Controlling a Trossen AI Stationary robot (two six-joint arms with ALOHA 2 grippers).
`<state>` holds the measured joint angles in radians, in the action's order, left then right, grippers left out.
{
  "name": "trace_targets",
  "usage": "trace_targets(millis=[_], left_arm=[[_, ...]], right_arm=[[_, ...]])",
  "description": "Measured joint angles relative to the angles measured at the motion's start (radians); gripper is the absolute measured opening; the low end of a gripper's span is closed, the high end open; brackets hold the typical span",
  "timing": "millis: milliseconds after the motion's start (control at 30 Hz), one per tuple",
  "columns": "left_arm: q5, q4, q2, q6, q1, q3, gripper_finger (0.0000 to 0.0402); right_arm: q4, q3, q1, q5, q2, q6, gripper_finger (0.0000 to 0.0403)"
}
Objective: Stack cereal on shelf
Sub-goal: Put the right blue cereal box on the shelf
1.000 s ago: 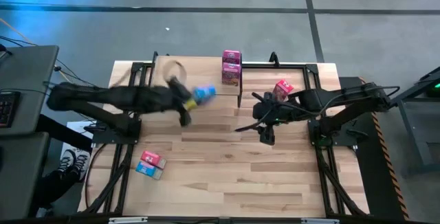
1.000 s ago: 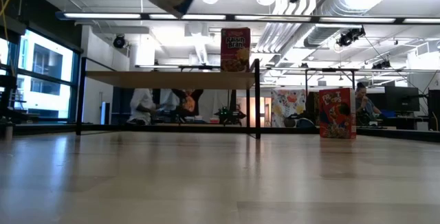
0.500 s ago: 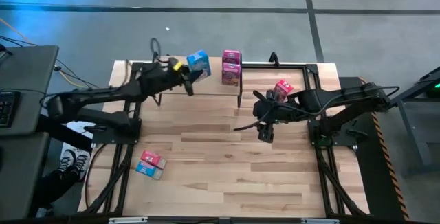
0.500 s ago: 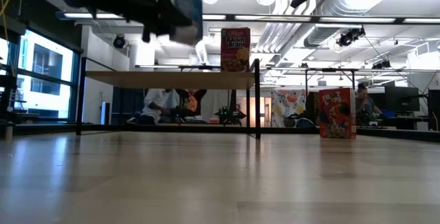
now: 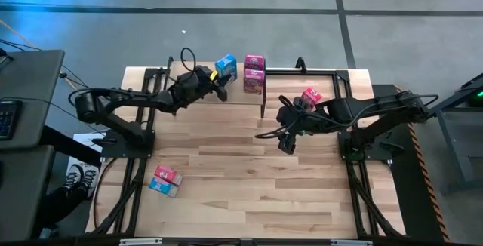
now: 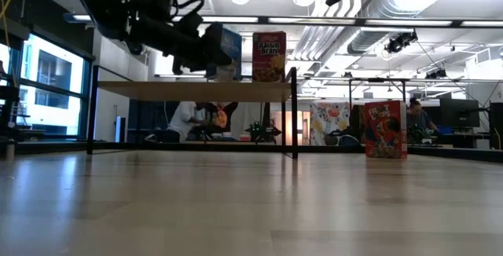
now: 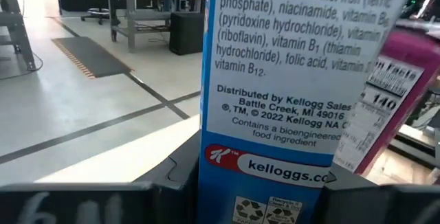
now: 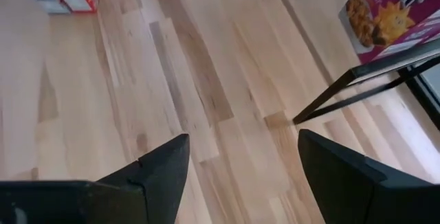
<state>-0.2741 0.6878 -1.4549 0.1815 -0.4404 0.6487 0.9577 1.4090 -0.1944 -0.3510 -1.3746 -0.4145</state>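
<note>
While the left gripper (image 5: pixel 215 87) holds a blue box (image 5: pixel 225 67) clamped between its fingers, the step in hand looks like the placing of that box on the shelf (image 5: pixel 181 71). Seen from above, the box hangs over the shelf's far half, just beside a pink box (image 5: pixel 254 74) that stands at its 3 o'clock. In the low view the blue box (image 6: pixel 228 50) seems to sit at or just above the board; I cannot tell whether it touches. The next move calls for lowering it flat and upright close to the pink box without knocking it, then letting go.

The right gripper (image 5: pixel 287 139) hangs over the table at the shelf's 4 o'clock, fingers apart and empty. A red box (image 5: pixel 310 97) stands on the table at about 2 o'clock from that gripper, and two more boxes (image 5: pixel 164 180) lie near the table's 8 o'clock corner, all yet to be shelved.
</note>
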Motion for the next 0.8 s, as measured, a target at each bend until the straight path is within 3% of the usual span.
trace_targets(millis=[367, 800], left_arm=[[-0.006, 0.05, -0.06, 0.0, 0.0, 0.0, 0.0132], [-0.026, 0.044, -0.06, -0.027, 0.0, 0.0, 0.0194]], right_arm=[[-0.014, 0.0, 0.0, -0.02, 0.0, 0.0, 0.0259], [-0.014, 0.0, 0.0, -0.02, 0.0, 0.003, 0.0259]])
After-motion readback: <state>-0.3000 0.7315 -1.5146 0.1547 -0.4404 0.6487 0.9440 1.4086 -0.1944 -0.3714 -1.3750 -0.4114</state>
